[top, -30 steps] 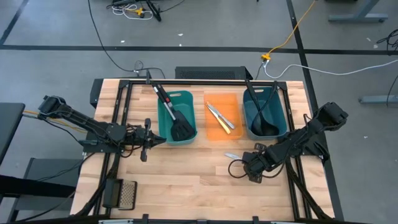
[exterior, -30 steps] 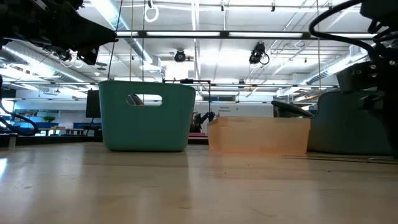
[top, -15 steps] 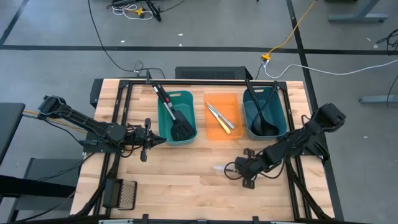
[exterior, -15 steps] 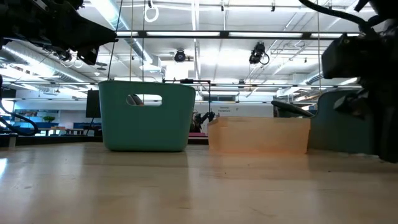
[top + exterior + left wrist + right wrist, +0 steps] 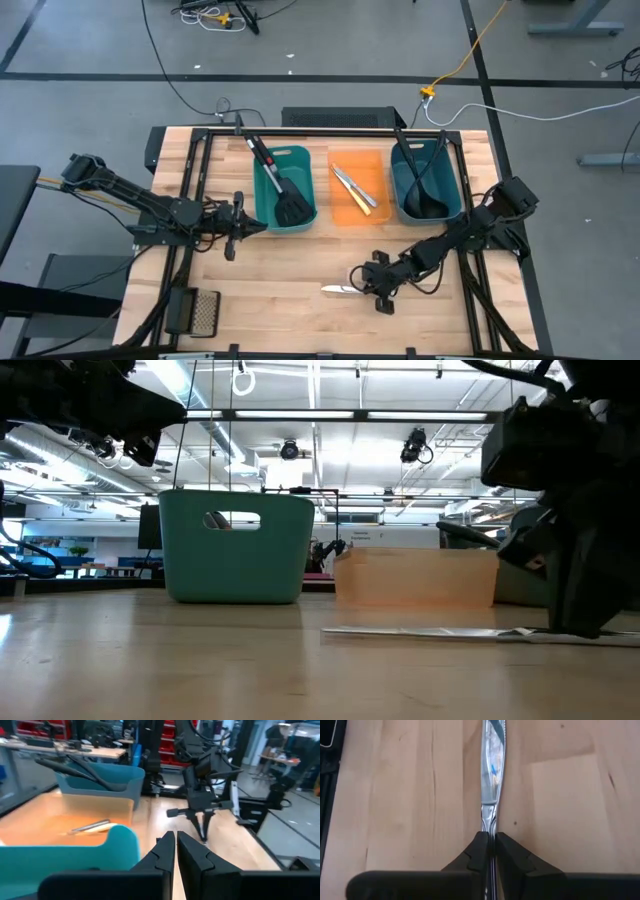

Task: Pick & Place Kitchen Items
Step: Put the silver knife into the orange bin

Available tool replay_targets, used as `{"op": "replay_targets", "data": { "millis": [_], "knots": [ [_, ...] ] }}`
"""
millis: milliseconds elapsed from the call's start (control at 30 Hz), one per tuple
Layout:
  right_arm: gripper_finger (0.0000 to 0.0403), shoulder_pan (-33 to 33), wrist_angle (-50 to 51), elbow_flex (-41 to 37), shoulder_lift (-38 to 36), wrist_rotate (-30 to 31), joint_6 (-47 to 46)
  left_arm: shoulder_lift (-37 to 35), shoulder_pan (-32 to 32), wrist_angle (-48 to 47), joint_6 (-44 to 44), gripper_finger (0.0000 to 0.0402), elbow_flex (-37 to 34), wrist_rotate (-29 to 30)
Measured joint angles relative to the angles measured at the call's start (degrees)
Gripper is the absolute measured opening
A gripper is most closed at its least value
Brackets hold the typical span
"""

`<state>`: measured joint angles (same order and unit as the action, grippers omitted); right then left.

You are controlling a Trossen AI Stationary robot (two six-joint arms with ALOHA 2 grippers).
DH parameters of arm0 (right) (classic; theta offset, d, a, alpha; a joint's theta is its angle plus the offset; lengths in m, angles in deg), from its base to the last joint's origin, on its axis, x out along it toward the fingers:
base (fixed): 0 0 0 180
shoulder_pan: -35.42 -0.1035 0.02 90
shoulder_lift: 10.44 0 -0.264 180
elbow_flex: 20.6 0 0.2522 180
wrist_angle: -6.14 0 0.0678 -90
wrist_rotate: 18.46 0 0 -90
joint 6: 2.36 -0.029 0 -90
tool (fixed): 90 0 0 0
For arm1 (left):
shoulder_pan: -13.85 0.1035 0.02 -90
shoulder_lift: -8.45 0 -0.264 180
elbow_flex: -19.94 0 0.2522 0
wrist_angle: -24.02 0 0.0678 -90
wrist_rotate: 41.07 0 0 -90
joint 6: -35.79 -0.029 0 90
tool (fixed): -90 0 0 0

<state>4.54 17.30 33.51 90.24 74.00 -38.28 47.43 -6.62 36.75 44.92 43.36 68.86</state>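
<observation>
Right tool point(image 5: 371, 287) clamping the handle of a silver table knife point(image 5: 338, 289), lying flat on the desk point(image 5: 290, 300), blade extending leftward. Orange bin point(image 5: 362, 212) lying farther back. Left tool point(image 5: 238, 226) waiting closed, well apart.

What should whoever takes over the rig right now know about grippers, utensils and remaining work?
Right gripper: shut on the silver table knife, which lies flat on the table's front.
Left gripper: shut, empty, waiting beside the left teal bin.
Done: spatula in that bin, two knives in the orange bin, black utensil in the right teal bin.
Left: lift and bin the gripped knife.
</observation>
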Motion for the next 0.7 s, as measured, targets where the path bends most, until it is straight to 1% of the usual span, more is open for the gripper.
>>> {"op": "replay_targets", "data": {
  "millis": [200, 333, 400, 533, 700],
  "knots": [
    [0.0039, 1.0, 0.8, 1.2, 0.4, 0.9, 1.5, 0.1, -1.5, -0.6, 0.3, 0.0019, 3.4, -1.8],
    [0.0039, 1.8, 0.8, 1.2, 0.4, 2.7, 2.3, 3.8, -3.2, -1.8, -2.3, 0.0005, 9.7, -2.1],
    [0.0039, 2.0, 0.8, 1.2, 0.4, 3.1, 2.3, 7.6, -4.0, -3.7, -3.8, 0.0006, 14.4, -1.9],
    [0.0039, 2.0, 0.8, 1.2, 0.4, 3.3, 2.1, 17.9, -4.6, -8.1, -6.2, 0.0004, 24.2, -1.7],
    [0.0039, 2.0, 0.8, 1.2, 0.4, 3.6, 2.1, 31.9, -4.6, -11.1, -5.2, 0.0004, 33.8, -1.5]
  ]
}}
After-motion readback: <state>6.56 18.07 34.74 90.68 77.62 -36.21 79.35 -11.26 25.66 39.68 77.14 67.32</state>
